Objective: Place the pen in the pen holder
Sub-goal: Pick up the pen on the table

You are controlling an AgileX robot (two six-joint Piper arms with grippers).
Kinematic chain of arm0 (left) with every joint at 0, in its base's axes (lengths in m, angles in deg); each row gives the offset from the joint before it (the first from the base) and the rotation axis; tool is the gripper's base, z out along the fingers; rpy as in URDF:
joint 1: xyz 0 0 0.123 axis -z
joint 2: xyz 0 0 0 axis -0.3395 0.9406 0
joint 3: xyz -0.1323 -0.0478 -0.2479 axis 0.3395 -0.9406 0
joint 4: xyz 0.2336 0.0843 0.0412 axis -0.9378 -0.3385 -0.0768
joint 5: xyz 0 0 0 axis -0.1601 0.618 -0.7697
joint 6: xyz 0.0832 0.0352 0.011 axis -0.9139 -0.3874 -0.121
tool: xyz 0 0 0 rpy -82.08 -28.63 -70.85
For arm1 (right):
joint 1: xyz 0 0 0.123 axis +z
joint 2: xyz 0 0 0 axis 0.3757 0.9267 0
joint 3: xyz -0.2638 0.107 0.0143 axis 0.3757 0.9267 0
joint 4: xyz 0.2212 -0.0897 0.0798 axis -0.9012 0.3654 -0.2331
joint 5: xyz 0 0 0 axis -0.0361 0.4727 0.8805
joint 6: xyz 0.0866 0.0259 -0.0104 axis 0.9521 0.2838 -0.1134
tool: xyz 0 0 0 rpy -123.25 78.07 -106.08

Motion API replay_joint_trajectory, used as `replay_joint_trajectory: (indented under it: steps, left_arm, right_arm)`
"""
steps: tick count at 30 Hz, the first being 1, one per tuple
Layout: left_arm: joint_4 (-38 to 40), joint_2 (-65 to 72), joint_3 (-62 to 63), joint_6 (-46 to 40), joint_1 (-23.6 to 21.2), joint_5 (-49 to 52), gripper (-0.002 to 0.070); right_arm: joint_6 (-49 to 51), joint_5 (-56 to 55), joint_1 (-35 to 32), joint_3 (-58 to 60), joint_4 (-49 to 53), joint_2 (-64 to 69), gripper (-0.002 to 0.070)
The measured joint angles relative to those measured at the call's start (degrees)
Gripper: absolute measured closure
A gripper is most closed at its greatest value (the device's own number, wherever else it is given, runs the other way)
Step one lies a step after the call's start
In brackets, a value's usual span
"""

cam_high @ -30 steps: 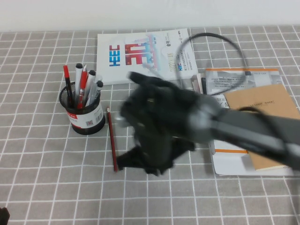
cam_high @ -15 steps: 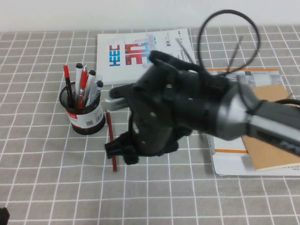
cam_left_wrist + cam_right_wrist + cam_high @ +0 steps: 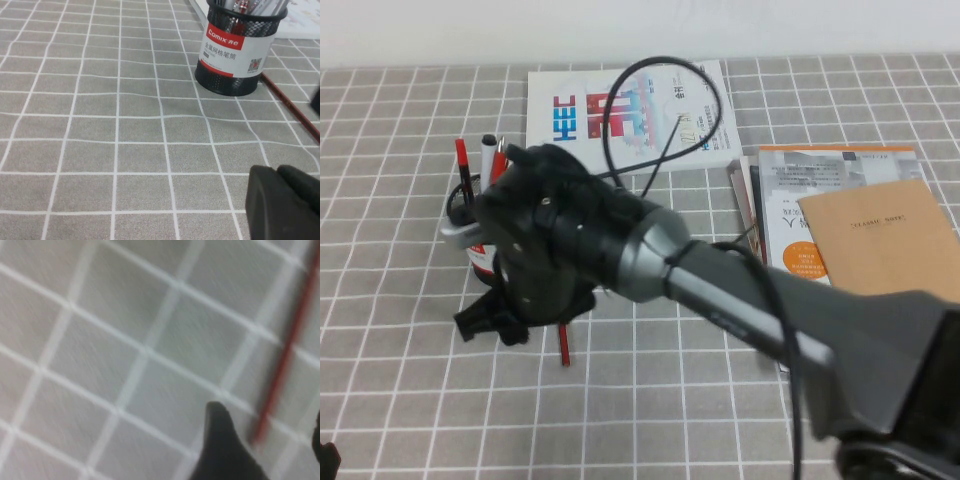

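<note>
My right gripper (image 3: 492,322) hangs low over the grey checked tablecloth (image 3: 400,250) with its jaws spread and nothing between them, the dark-red pen (image 3: 282,355) lying flat on the cloth just beside one fingertip (image 3: 220,440) and reaching back to the foot of the black mesh pen holder (image 3: 239,47). My own arm blocks most of that holder from above, its red and grey pens (image 3: 480,165) poking out, with a white booklet (image 3: 620,110) toward the far edge and an orange notebook stack (image 3: 860,230) off to my right. My left gripper (image 3: 285,202) sits parked near the table's near edge; cannot tell its fingers.
</note>
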Motion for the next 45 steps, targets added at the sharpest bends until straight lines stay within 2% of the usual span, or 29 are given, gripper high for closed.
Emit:
replay_joint_trajectory:
  steps: [6, 11, 23, 27, 37, 45]
  left_arm:
    - [0.0, 0.0, 0.0, 0.0, 0.0, 0.0, 0.0680]
    - [0.0, 0.0, 0.0, 0.0, 0.0, 0.0, 0.0680]
    - [0.0, 0.0, 0.0, 0.0, 0.0, 0.0, 0.0680]
    - [0.0, 0.0, 0.0, 0.0, 0.0, 0.0, 0.0680]
    - [0.0, 0.0, 0.0, 0.0, 0.0, 0.0, 0.0680]
    - [0.0, 0.0, 0.0, 0.0, 0.0, 0.0, 0.0680]
  right_arm:
    - [-1.1, 0.0, -0.9, -10.0, -2.5, 7.4, 0.0351]
    - [-1.1, 0.3, -3.3, -10.9, -5.6, 9.5, 0.0352]
    - [-1.1, 0.4, -4.0, -11.1, -1.5, 9.4, 0.0360]
    - [-1.1, 0.4, -4.0, -11.1, -1.4, 10.6, 0.0416]
    - [-2.1, 1.0, -4.8, -11.6, -2.9, 11.5, 0.0631]
    - [-0.1, 1.0, -5.1, -8.1, 0.0, 7.9, 0.0680]
